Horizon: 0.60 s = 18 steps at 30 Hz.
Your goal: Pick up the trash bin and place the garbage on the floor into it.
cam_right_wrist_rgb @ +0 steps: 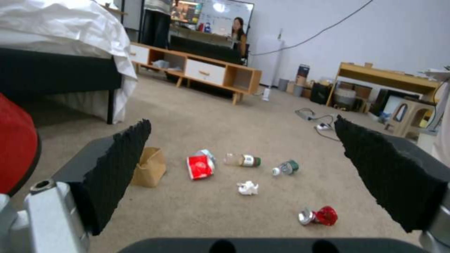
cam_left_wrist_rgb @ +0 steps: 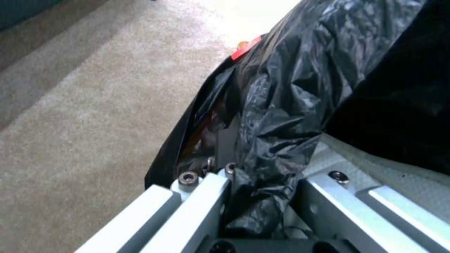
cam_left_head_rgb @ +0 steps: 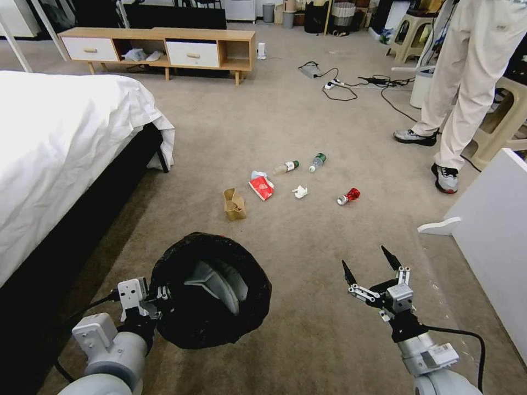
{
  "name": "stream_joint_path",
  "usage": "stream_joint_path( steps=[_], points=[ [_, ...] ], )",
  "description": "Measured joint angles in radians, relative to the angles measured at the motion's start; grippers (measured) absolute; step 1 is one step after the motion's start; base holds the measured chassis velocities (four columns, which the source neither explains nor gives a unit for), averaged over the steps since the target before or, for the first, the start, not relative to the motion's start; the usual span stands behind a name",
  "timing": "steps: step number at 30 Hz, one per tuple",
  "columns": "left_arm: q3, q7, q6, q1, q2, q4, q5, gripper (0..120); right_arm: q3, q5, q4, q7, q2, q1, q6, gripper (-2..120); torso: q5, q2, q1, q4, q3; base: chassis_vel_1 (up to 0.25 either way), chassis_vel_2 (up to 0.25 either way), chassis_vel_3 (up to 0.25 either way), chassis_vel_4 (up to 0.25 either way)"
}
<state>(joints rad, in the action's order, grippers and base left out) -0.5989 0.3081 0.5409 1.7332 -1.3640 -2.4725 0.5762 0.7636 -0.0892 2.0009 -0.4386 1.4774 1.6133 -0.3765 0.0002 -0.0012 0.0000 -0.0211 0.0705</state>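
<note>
The trash bin [cam_left_head_rgb: 186, 329], round with a crinkled black bag and a grey inside, sits low at my left. My left gripper [cam_left_head_rgb: 156, 300] is shut on its near rim, and the bag [cam_left_wrist_rgb: 281, 105] is pinched between the fingers [cam_left_wrist_rgb: 201, 196]. The garbage lies ahead on the carpet floor [cam_left_head_rgb: 307, 241]: a brown paper bag [cam_left_head_rgb: 234, 204], a red wrapper [cam_left_head_rgb: 262, 187], a white tissue [cam_left_head_rgb: 300, 191], a crushed red can [cam_left_head_rgb: 348, 196] and two green-capped bottles [cam_left_head_rgb: 286, 167] [cam_left_head_rgb: 317, 162]. My right gripper [cam_left_head_rgb: 366, 262] hangs open, short of the can [cam_right_wrist_rgb: 319, 216], holding nothing.
A bed with white sheets [cam_left_head_rgb: 55, 142] fills the left side. A white panel [cam_left_head_rgb: 494, 230] stands at the right. A person's legs [cam_left_head_rgb: 466, 93] are at the back right, near black cables and a power strip [cam_left_head_rgb: 351, 83]. A low wooden cabinet [cam_left_head_rgb: 159, 49] lines the far wall.
</note>
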Motion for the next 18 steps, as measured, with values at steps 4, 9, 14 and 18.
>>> stream_joint_path(
  steps=[4,9,14,18],
  points=[
    [0.0,0.0,0.0,-0.002,0.0,0.0,0.0,0,0.002,0.0,0.002,-0.005,0.004,0.001,-0.003,100,0.0,0.0,0.0,0.0,0.0,-0.034,0.018,0.018,-0.031],
    [0.002,0.001,0.0,-0.002,0.001,-0.002,0.001,0,0.006,0.001,0.006,-0.008,0.003,0.004,-0.005,100,0.0,0.0,0.0,0.0,0.0,-0.116,0.113,0.103,-0.109],
    [0.002,0.001,0.0,0.0,0.002,-0.005,0.001,0,0.009,0.0,0.01,-0.011,0.001,0.004,-0.006,100,0.0,0.0,0.0,0.0,0.0,-0.187,0.207,0.194,-0.197],
    [0.001,0.001,0.0,0.001,0.004,-0.007,0.001,0,0.009,0.0,0.015,-0.011,0.001,0.009,-0.006,100,-0.0006,0.0,0.0,0.0001,0.0,-0.261,0.248,0.249,-0.244]
  ],
)
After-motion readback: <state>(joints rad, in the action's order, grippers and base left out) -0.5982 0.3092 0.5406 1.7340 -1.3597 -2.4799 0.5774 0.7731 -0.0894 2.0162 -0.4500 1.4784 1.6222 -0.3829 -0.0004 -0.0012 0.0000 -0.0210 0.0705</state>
